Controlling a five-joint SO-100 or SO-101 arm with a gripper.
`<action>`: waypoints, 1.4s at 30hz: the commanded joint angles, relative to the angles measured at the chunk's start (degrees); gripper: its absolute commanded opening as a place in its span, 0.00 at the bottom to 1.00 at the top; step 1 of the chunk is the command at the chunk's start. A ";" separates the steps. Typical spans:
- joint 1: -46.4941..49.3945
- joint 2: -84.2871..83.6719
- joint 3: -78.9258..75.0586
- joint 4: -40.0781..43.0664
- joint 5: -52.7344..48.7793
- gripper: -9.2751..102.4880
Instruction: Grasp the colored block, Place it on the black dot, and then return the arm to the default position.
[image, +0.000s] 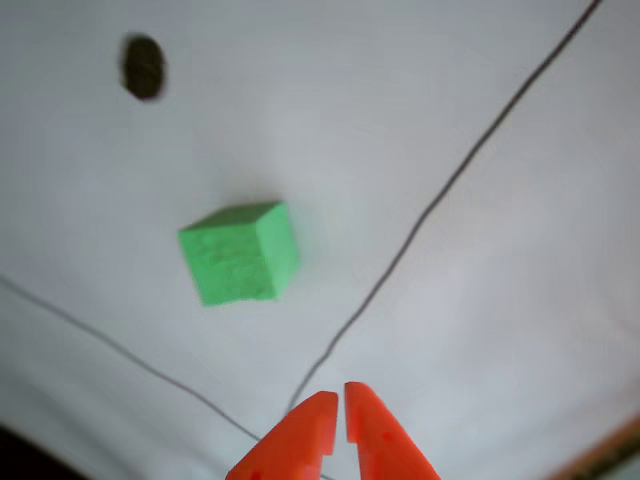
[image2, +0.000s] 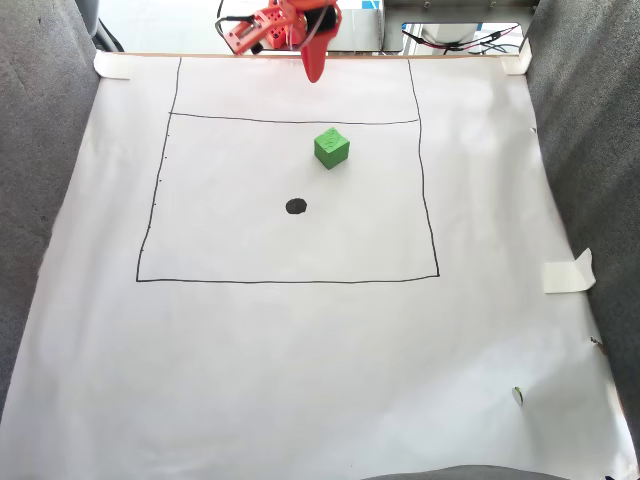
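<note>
The end effector (image: 338, 400) sits nearest the lens in the other view, two orange pointed fingers (image: 300, 440) with their tips drawn almost together, only a thin slit between them, and nothing held. In the fixed view the end effector (image2: 314, 68) hangs at the far edge of the white paper (image2: 300, 380) that covers the worktop, just over the top drawn line (image2: 290, 121) of the rectangle, with the rest of the arm (image2: 270, 25) folded behind it. The block (image: 240, 252), a green cube, rests on the paper ahead of the fingers and a little to the left in the other view, turned so that one corner edge faces the camera; in the fixed view the block (image2: 331, 147) lies inside the rectangle, near its top line. The dot (image: 144, 67) lies farther off, apart from the block and uncovered; in the fixed view the dot (image2: 296, 206) is nearer the camera than the block and a little to its left. The step in hand looks to be the approach to the grasp, which has not yet begun. To do it well, the fingers would first need to spread wider than the block, since as they stand they could only push it. Because the cube sits skewed to the fingers, the wrist would do best to turn until the fingers meet two opposite flat faces rather than corners. The foam will probably give a little, so a squarely centred, low grip should keep it from twisting out. The descent should stop short of dragging the paper.
</note>
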 joint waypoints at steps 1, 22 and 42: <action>-0.26 -7.65 -12.48 4.39 -0.35 0.08; -2.20 -37.44 -38.50 22.85 -8.26 0.08; 1.23 -47.46 -56.25 33.40 -21.27 0.08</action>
